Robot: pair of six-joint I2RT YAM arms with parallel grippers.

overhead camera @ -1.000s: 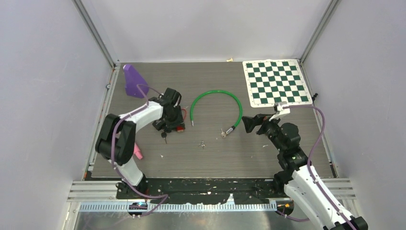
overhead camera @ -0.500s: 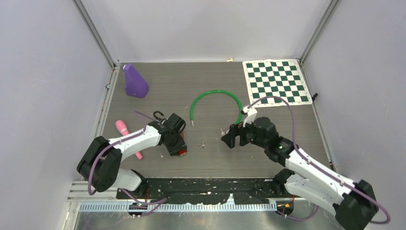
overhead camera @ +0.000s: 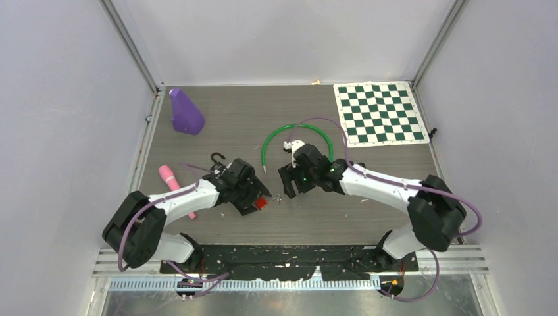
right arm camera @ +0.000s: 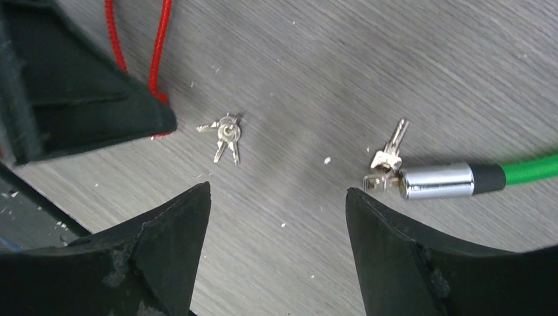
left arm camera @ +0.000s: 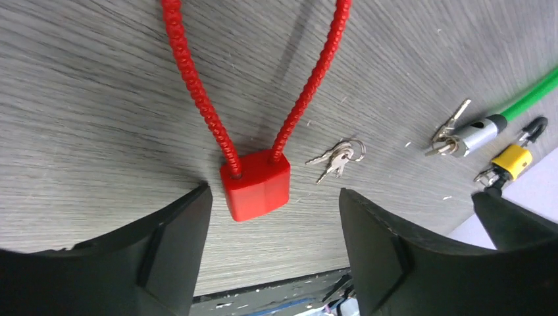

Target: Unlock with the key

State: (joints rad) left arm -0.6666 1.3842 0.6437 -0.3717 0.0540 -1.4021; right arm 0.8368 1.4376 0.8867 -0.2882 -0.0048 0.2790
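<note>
Dark wood-grain table (overhead camera: 217, 118) enclosed by pale panels. In the top view the red cable padlock (overhead camera: 262, 203) is largely hidden under the left gripper (overhead camera: 253, 197), but most of its body shows. In the left wrist view its beaded cable loop is cut off at the upper edge. A yellow padlock (left arm camera: 512, 160) is partly masked by a dark shape at the frame edge.

The left arm reaches low and rightward, its gripper (left arm camera: 273, 197) spread wide on either side of the padlock body (left arm camera: 255, 184), with neither finger touching it. The right arm is folded across toward the table centre, with its gripper (right arm camera: 278, 197) likewise spread and holding nothing, above the small key ring (right arm camera: 225, 135).

The key ring (left arm camera: 339, 156) lies flat, just beside the padlock body and apart from it, between the padlock and the silver barrel of the green cable lock (right arm camera: 437, 181). Its blades fan out from the ring toward the padlock body. The padlock's long axis runs away from the left gripper, cable end farthest.
</note>
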